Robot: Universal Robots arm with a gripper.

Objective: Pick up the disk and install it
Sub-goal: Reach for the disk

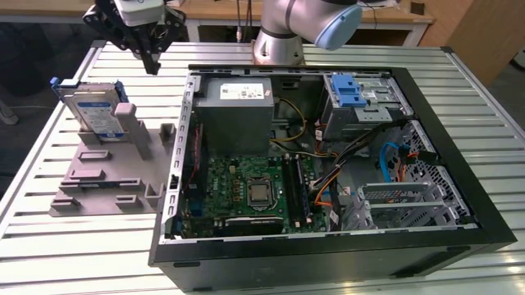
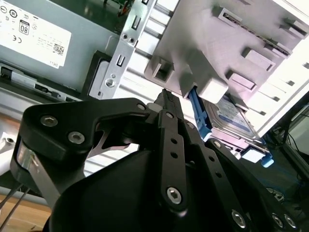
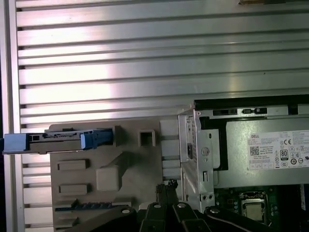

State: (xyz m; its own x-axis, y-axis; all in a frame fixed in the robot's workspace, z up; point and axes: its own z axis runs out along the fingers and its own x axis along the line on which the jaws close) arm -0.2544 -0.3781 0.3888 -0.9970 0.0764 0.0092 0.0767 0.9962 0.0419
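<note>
Exterior view | jaws clenched, holding nothing | disk [image 1: 96, 115] upright in grey holder [image 1: 107, 184], apart from jaws

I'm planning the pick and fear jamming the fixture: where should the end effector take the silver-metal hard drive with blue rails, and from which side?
The silver-metal hard drive stands on edge in the grey plastic holder, whose slot and post cover its lower part, while the upper edge stands free. So probably grip that top edge from straight above, closing across the two flat faces.
</note>
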